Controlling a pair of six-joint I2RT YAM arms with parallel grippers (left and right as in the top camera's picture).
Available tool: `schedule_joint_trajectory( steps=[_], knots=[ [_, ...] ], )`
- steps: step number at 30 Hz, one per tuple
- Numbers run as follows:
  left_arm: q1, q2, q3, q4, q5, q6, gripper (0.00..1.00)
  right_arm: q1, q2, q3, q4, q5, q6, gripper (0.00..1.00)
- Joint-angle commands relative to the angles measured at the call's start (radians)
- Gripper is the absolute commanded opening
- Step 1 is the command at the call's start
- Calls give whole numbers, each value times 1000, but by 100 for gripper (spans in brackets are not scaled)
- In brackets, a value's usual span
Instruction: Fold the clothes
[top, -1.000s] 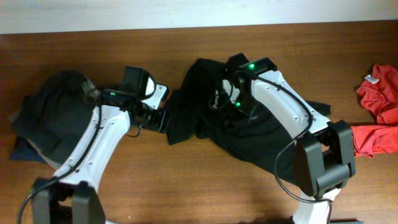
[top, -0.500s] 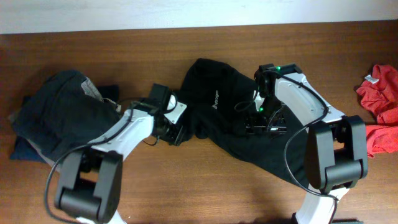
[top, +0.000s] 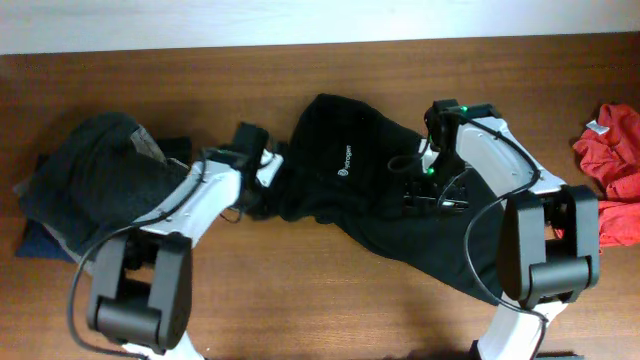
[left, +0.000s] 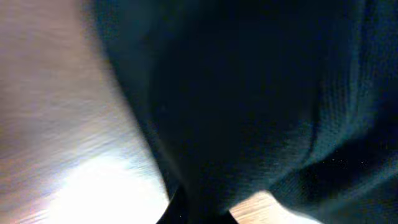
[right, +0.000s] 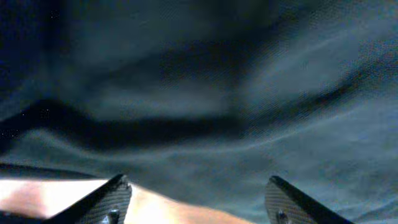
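Both my arms are at the clothes (top: 350, 170), a black heap lying mid-table (top: 300, 300).

From overhead, my left gripper (top: 258, 190) is at the heap's left edge and my right gripper (top: 428, 192) sits over its right half. A grey pile (top: 90, 190) lies far left and red cloth (top: 610, 150) far right. Neither wrist camera sees those. My left wrist camera shows only blurred black fabric up close and a strip of wood. My left hand is clenched, with cloth pinched between its fingers. My right wrist camera shows what the overhead cannot: my fingertips (right: 112, 196) stand wide apart, released, with rumpled black cloth just beyond them.
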Motion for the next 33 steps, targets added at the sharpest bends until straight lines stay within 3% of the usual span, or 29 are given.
schedule_joint_trajectory(
  steps=[1, 3, 6, 8, 21, 23, 26, 27, 29, 33],
  knots=[
    [39, -111, 75, -14, -40, -25, 0, -32, -4, -52, 46, 71, 79, 51],
    [53, -145, 82, -16, -71, -26, 0, -49, -4, -95, 101, 91, 106, 41],
    [57, -182, 82, -15, -144, -25, 0, -79, -4, -156, 190, 93, 140, 12],
    [57, -191, 82, -2, -178, -25, 0, -102, -4, -187, 255, 92, 162, 4],
    [57, -165, 82, 308, -174, -2, 2, -158, -4, -204, 658, -28, 159, 4],
    [59, -158, 82, 307, -174, -2, 14, -158, -4, -203, 676, -32, 154, 4],
    [59, -158, 82, 278, -173, -2, 53, -158, -4, -192, 668, -32, 116, 6],
    [58, -162, 82, 262, -169, -2, 59, -158, -5, -187, 657, -33, 107, 6],
    [56, -167, 82, 220, -135, -2, 65, -158, -6, -179, 637, -33, 98, 8],
    [35, -175, 82, 91, 7, -1, 64, -158, -7, -171, 603, -33, 98, 12]
  ],
)
